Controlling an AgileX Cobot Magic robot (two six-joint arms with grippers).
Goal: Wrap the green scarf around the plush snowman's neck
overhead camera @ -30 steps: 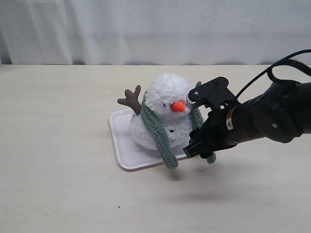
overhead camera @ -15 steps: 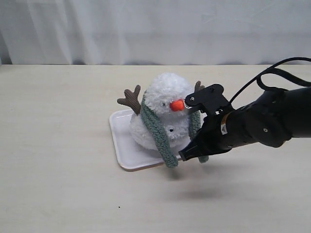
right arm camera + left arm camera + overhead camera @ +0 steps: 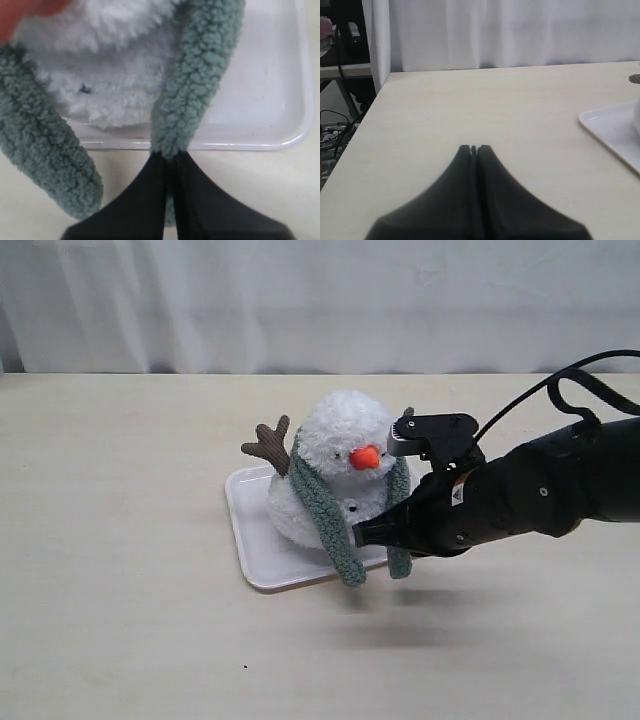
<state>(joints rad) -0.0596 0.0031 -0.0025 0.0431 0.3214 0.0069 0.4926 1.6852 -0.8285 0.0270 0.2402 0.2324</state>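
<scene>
The right arm is stretched low from the right towards the front of the plush snowman (image 3: 340, 435), forearm nearly level, a black cable looping above it. The right gripper (image 3: 358, 533) is seen closed, and in the wrist view its tips appear to be pinched on the right-hand strand of the green scarf (image 3: 325, 510), close to that strand's lower end. The left gripper (image 3: 474, 148) is held closed on nothing above the bare table (image 3: 120, 540), to the left of the snowman.

The scarf is draped behind the snowman's head, and both strands hang down its front; it is a nubbly, sage-green knit with rounded ends. The snowman is made of fluffy white pile in two stacked balls, with an orange nose (image 3: 365, 457) and a brown ribbed twig arm (image 3: 268, 443). Beneath the snowman lies a smooth white tray (image 3: 250, 530) with rounded corners and a raised rim.
</scene>
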